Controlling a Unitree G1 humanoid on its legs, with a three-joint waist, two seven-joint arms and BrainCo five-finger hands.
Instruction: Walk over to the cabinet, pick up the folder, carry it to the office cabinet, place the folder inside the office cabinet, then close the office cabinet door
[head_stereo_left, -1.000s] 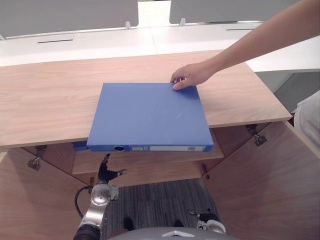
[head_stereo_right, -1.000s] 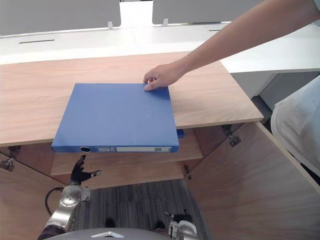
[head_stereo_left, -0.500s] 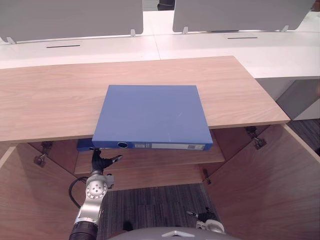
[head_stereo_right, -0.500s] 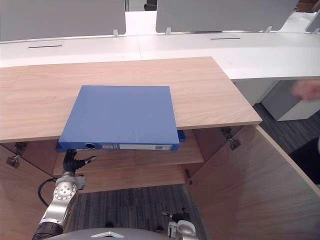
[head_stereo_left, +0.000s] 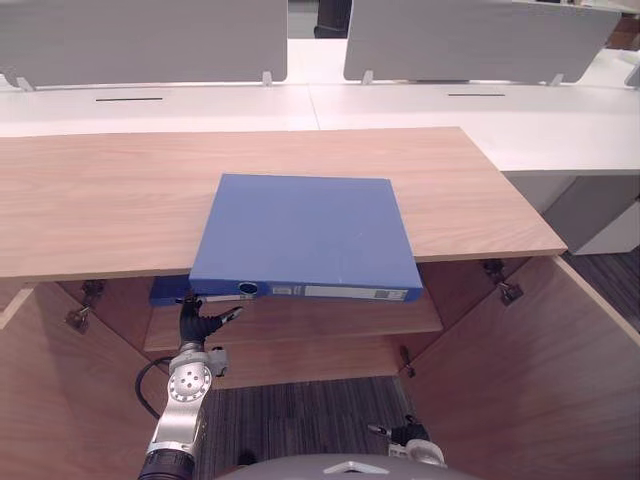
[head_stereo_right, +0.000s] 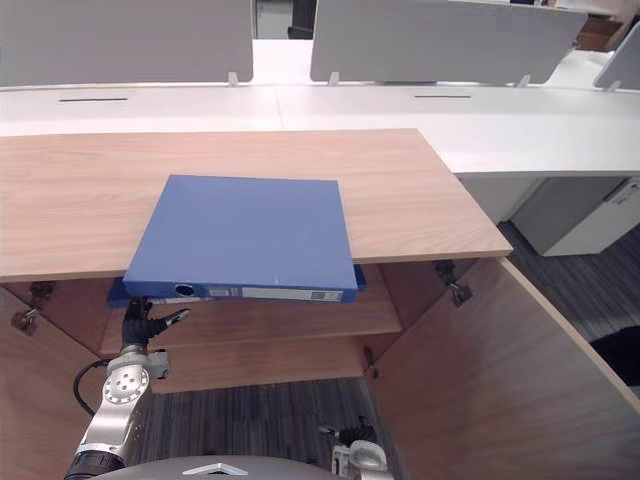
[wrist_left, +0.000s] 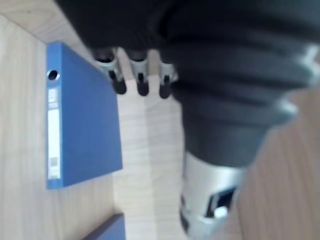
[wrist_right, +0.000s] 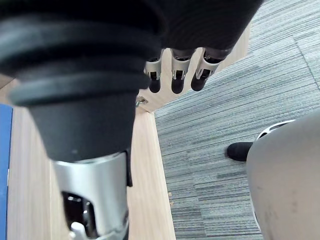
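Showing a blue lever-arch folder (head_stereo_left: 305, 225) lying flat and closed on the wooden cabinet top (head_stereo_left: 90, 200), just above and beyond the robot's raised left hand (head_stereo_left: 200, 322). A second ago a person's arm reached in and a hand rested on the folder's far corner, the corner farthest from the left hand. That arm is now gone. The left hand has risen until it sits just under the near corner of the folder. With nobody touching the folder, it seems free for the robot to pick up, and that step has not begun.

The left hand's fingers are spread and fairly straight, thumb out to the side, gripping nothing. I cannot tell whether its fingertips touch the folder's underside. The right hand (wrist_right: 175, 70) hangs low over the grey carpet (wrist_right: 240, 100), well below and to the right of the left hand, fingers relaxed and empty.

The folder's spine faces the robot and juts past the cabinet's front edge. Its finger hole (head_stereo_left: 248, 288) sits at the end nearest the left hand. The long axis appears to run along the spine, side to side across the robot's front. Below the left hand's fingertips is an inner shelf (head_stereo_left: 330, 320).
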